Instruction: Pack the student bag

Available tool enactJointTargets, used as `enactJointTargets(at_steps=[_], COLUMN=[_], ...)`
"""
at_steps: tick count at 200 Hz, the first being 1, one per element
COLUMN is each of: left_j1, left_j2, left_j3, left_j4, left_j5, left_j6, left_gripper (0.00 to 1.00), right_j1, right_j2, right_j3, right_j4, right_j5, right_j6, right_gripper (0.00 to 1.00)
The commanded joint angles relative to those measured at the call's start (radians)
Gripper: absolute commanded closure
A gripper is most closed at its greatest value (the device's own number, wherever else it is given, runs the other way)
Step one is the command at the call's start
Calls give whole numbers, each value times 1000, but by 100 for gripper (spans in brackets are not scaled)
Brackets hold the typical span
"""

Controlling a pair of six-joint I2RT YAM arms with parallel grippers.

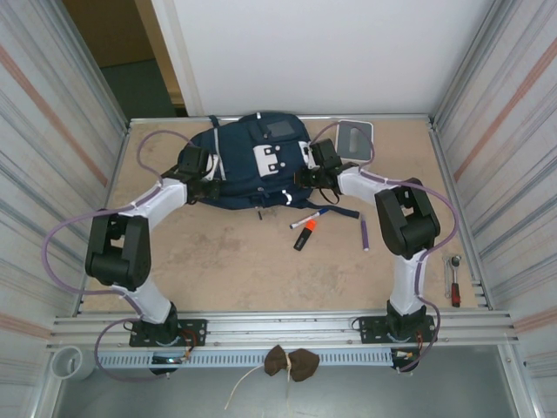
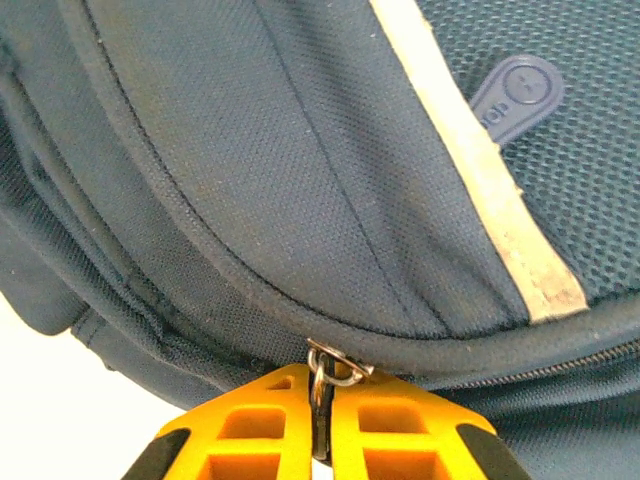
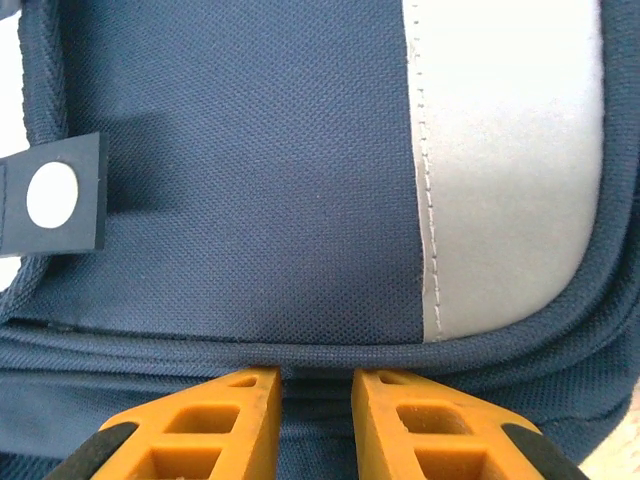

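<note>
Two grippers stationed at the zip line

Largest item, the student bag (image 1: 252,174), lies flat at the far middle of the table (image 1: 235,270), its zip apparently closed. The left gripper (image 2: 322,392) is clamped on the metal zip pull (image 2: 330,362). The right gripper (image 3: 318,385) stands narrowly apart at the side seam; no pinch can be confirmed. Recommended: draw the pull along its track, with the opposite side braced.
</note>
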Motion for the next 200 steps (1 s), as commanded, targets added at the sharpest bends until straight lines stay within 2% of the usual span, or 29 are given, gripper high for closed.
enactJointTargets(at_steps=[1, 18, 52, 78, 112, 137, 174, 200], left_j1=[7, 6, -2, -29, -59, -66, -66, -65], left_j2=[-64, -81, -124, -140, -146, -125, -84, -65], left_j3=[-17, -20, -51, -61, -86, -92, -70, -54], left_j4=[-54, -69, -40, -14, 18, 26, 5, -2], left_j5=[-1, 57, 252, 303, 289, 267, 185, 136], left_j6=[30, 32, -5, -52, -94, -94, -76, -62], left_gripper=[93, 94, 95, 94, 92, 88, 74, 72], right_j1=[-23, -26, -25, -15, 39, 91, 110, 111], right_j2=[56, 79, 108, 42, -120, -167, -91, -81], right_j3=[63, 105, 226, 246, 56, -90, -79, -80], right_j4=[-112, -122, -168, -220, -178, -45, -34, -26], right_j5=[116, 113, 49, 27, -21, -94, -111, -120], right_j6=[-54, -66, -91, -111, -39, 41, 56, 59], right_gripper=[74, 74, 71, 63, 54, 52, 55, 55])
